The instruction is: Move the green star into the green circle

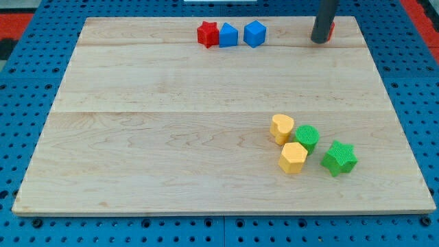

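The green star (pixel 339 158) lies at the view's lower right on the wooden board (pixel 171 137). The green circle (pixel 307 137) sits just up and left of it, a small gap between them. My tip (pixel 319 40) is at the view's top right, far above both green blocks, with a red block (pixel 331 29) partly hidden just behind the rod.
A yellow block (pixel 282 128) touches the green circle on its left, and a yellow hexagon (pixel 293 158) sits just below it. At the view's top stand a red star (pixel 207 34), a blue block (pixel 228 35) and a blue hexagon (pixel 254 33) in a row.
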You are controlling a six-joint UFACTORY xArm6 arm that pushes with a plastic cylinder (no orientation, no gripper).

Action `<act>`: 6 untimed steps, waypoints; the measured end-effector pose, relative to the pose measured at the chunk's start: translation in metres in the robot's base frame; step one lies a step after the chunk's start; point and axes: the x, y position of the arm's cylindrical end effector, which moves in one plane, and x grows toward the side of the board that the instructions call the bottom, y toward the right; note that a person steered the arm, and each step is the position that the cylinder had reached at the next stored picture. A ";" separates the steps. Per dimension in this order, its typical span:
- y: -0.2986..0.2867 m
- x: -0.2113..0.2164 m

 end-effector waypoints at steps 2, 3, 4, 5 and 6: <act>0.043 0.078; 0.064 0.162; 0.080 0.237; 0.041 0.304; -0.046 0.315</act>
